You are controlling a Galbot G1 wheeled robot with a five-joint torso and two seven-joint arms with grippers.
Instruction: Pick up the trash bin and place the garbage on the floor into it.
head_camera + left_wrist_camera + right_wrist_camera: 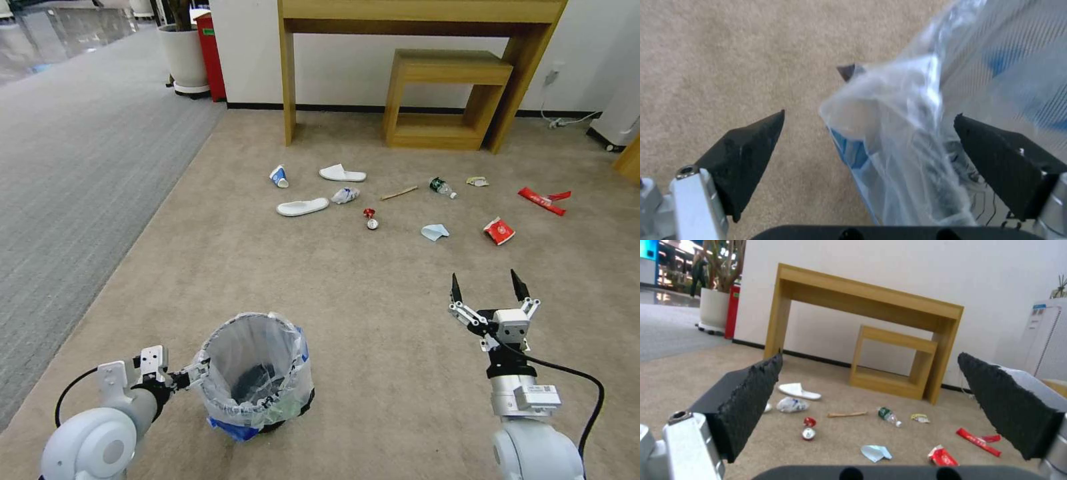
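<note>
You've got even, soft indoor light, no hard shadows. Glare on the glossy floor (60, 33) far beyond the left gripper (193, 373). Left wrist view: clear liner (925, 140) between its fingers is blurred, out of focus. Head view bows straight lines at the edges; desk (420, 20) leans.

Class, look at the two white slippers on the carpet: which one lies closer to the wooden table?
The white fabric slipper beside the blue-white paper cup; the other white slipper lies nearer the robot, beside the crumpled white wrapper.
</note>
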